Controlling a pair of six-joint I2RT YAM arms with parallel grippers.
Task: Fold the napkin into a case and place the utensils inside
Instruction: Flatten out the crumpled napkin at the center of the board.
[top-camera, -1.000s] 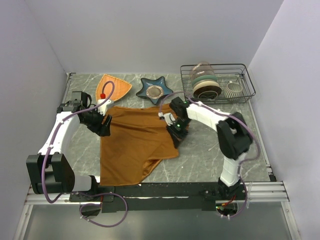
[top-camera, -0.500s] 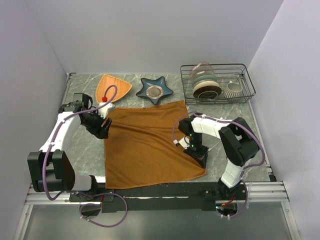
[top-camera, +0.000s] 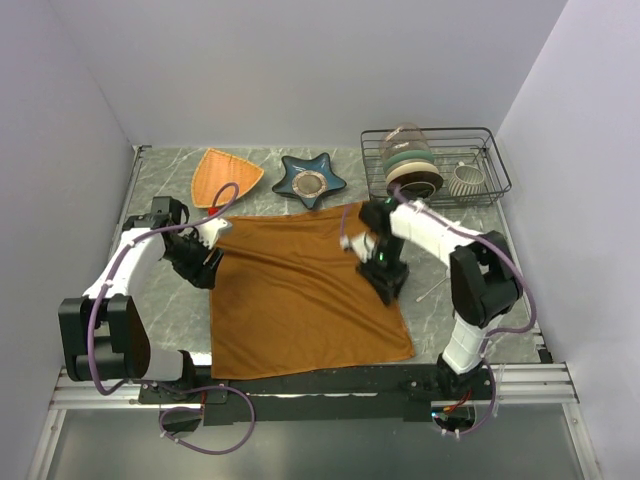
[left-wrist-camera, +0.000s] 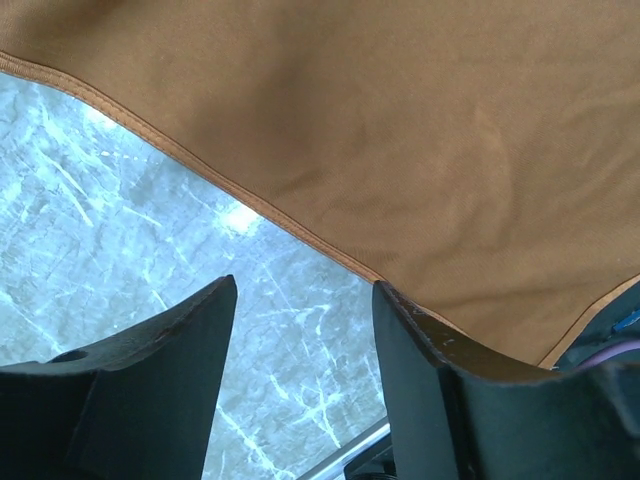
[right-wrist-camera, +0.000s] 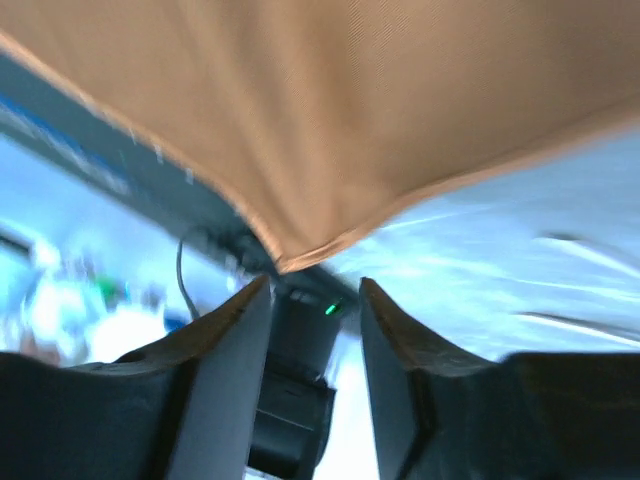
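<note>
The rust-orange napkin (top-camera: 305, 295) lies spread flat on the marble table, with no case in view. My left gripper (top-camera: 205, 263) is open at the napkin's left edge. In the left wrist view its jaws (left-wrist-camera: 305, 290) frame bare marble, and the napkin hem (left-wrist-camera: 250, 200) runs just ahead of them. My right gripper (top-camera: 386, 281) hovers open over the napkin's right edge. In the blurred right wrist view the gripper (right-wrist-camera: 313, 285) is empty, with a napkin corner (right-wrist-camera: 290, 258) just beyond its tips. The utensils (top-camera: 432, 291) show as two thin silver slivers right of that gripper.
At the back stand a light orange triangular plate (top-camera: 226, 174), a blue star-shaped dish (top-camera: 310, 181) and a wire rack (top-camera: 490, 150) holding bowls and a cup. The arm bases and a metal rail (top-camera: 330, 380) line the near edge.
The right gripper dragged the folded napkin corner toward the near right, spreading the cloth flat. It then let go, opened and drew back up the right edge. The left gripper barely moved.
</note>
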